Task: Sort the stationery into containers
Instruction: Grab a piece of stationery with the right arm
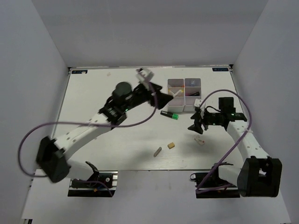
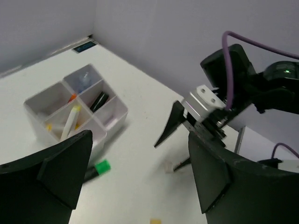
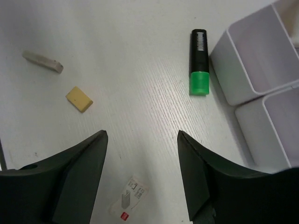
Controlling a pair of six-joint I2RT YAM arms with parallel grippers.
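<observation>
The white six-compartment box [image 1: 184, 83] stands at the far middle-right and holds several items, among them a pale stick [image 2: 70, 122] and a black marker [image 2: 99, 101]. A black marker with a green end [image 1: 169, 114] lies just in front of it. A tan eraser [image 1: 171, 145], a grey eraser [image 1: 157, 151] and a white labelled eraser [image 1: 200, 140] lie nearer. My left gripper [image 1: 162, 99] is open and empty, above the table left of the box. My right gripper [image 1: 195, 126] is open and empty, well above the table near the white eraser [image 3: 129, 200].
In the right wrist view the green-ended marker [image 3: 198, 63] lies beside the box wall [image 3: 233, 70], with the tan eraser [image 3: 79, 99] and the grey eraser [image 3: 43, 61] to the left. White walls enclose the table on three sides. Purple cables hang from both arms.
</observation>
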